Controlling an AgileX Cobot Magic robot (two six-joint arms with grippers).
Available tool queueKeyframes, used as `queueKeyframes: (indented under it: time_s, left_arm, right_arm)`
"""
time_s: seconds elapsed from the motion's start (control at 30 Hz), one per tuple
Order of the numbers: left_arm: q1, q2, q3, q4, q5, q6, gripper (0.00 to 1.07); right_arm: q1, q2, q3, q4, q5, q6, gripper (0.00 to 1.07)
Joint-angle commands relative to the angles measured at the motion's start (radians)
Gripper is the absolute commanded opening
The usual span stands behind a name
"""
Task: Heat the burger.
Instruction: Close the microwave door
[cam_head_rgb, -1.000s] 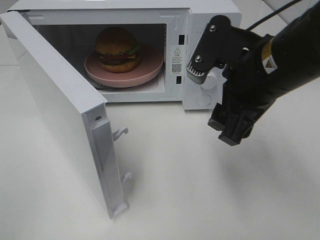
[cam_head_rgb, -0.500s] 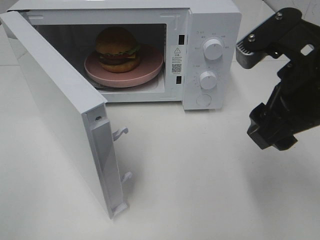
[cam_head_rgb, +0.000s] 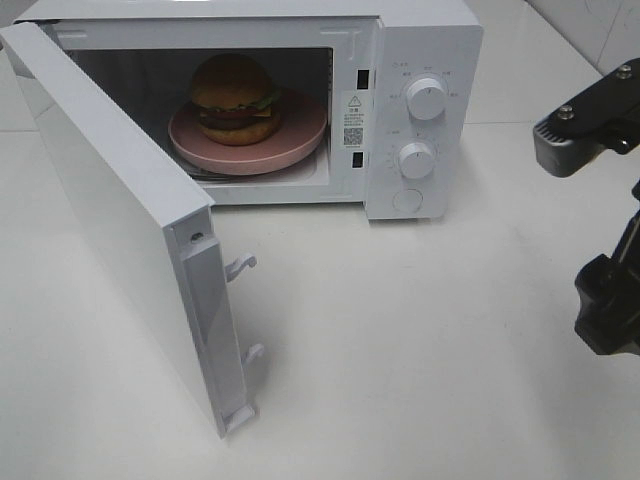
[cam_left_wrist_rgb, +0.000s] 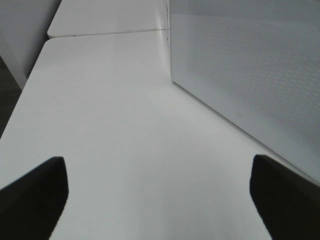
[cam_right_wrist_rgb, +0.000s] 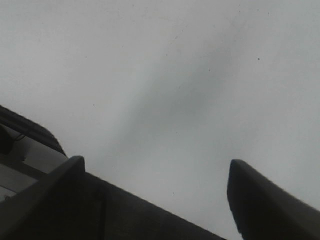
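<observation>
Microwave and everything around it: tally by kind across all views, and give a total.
Microwave: 1
Burger: 1
Pink plate: 1
Tools: 2 (left tool, right tool)
Total: 5

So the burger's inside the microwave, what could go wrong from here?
The door stands wide open, so nothing heats until an arm swings it shut; an off-centre push might shove the whole microwave instead. The pink plate looks close to the cavity's front, so the closing door could perhaps nudge it and the burger. The upper knob and lower knob are small; the open right gripper might slip or turn the wrong one.
</observation>
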Motion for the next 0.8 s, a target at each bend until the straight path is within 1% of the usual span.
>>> queueKeyframes:
  time_s: [0.03,0.17,0.23,0.27,0.33,0.4,0.43,0.47,0.5,0.53,0.6,0.63,0.7,0.73,0.77,0.8]
  left_arm:
    - [0.002,-0.017,0.002,0.008,-0.003,0.001,0.91]
    - [0.002,-0.017,0.002,0.008,-0.003,0.001,0.91]
    - [0.002,-0.017,0.002,0.008,-0.003,0.001,0.91]
    - [0.002,-0.017,0.002,0.008,-0.003,0.001,0.91]
    - [0.002,-0.017,0.002,0.008,-0.003,0.001,0.91]
    - [0.002,-0.017,0.002,0.008,-0.003,0.001,0.91]
    - [0.002,-0.017,0.002,0.008,-0.003,0.001,0.91]
    - [0.002,-0.017,0.002,0.008,-0.003,0.001,0.91]
    - [0.002,-0.017,0.002,0.008,-0.003,0.001,0.91]
    - [0.002,-0.017,0.002,0.008,-0.003,0.001,0.91]
    - [0.002,-0.017,0.002,0.008,-0.003,0.001,0.91]
    - [0.002,-0.017,0.002,0.008,-0.003,0.001,0.91]
    - [0.002,-0.017,0.002,0.008,-0.003,0.001,0.91]
    - [0.002,-0.017,0.002,0.008,-0.003,0.001,0.91]
    - [0.002,-0.017,0.002,0.008,-0.003,0.001,0.91]
    - [0.002,-0.017,0.002,0.008,-0.003,0.001,0.91]
  right_arm:
    - [-0.006,-0.057,0.002,0.021,0.041,-0.023,0.76]
    - [-0.006,-0.097,0.002,0.036,0.059,-0.027,0.76]
    - [-0.006,-0.156,0.017,0.04,0.065,-0.042,0.76]
    - [-0.006,-0.156,0.017,0.04,0.065,-0.042,0.76]
    - [-0.006,-0.229,0.058,0.04,0.075,-0.065,0.76]
    - [-0.006,-0.259,0.072,0.038,0.077,-0.07,0.76]
    - [-0.006,-0.315,0.104,0.028,0.08,-0.071,0.76]
    - [-0.006,-0.315,0.104,0.028,0.08,-0.071,0.76]
    - [-0.008,-0.375,0.131,0.028,0.081,-0.071,0.76]
    - [-0.008,-0.375,0.131,0.028,0.081,-0.071,0.76]
    - [-0.009,-0.457,0.156,0.029,0.077,-0.072,0.77]
    - [-0.009,-0.457,0.156,0.029,0.077,-0.072,0.77]
    - [-0.055,-0.53,0.171,0.031,0.078,-0.075,0.77]
    - [-0.055,-0.53,0.171,0.031,0.078,-0.075,0.77]
    - [-0.11,-0.576,0.177,0.032,0.08,-0.091,0.77]
    - [-0.11,-0.576,0.177,0.032,0.08,-0.091,0.77]
